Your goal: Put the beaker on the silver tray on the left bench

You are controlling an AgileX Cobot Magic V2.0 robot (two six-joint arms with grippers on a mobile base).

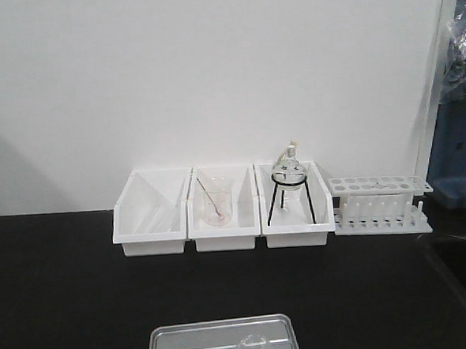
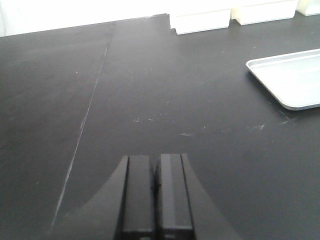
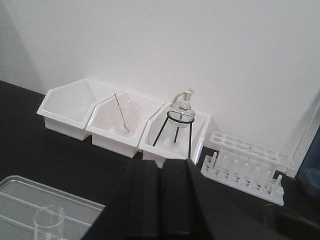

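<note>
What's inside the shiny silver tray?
The small clear beaker stands inside the silver tray, and it looks empty. The tray's near part is cut off, so anything there is unseen.

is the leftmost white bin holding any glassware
No, the leftmost white bin looks empty; the beaker with a rod sits in the middle bin.

Three white plastic bins [image 1: 223, 215] stood in a row on the black counter [image 1: 58, 296]. One bin held a single clear beaker with a pinkish rod [image 1: 215, 203]; another held one round-bottomed flask [image 1: 288, 169] on one black tripod [image 1: 290, 199]; the third showed nothing inside it. One white test-tube rack [image 1: 381, 205] stood beside them. One silver tray [image 1: 172, 344] lay nearer the camera, with one small clear beaker [image 3: 49, 222] standing in it. One blue object [image 1: 459, 153] showed at the right edge. Two grippers were in view, one in each wrist view: the left gripper [image 2: 155, 192] and the right gripper [image 3: 160, 200].
</note>
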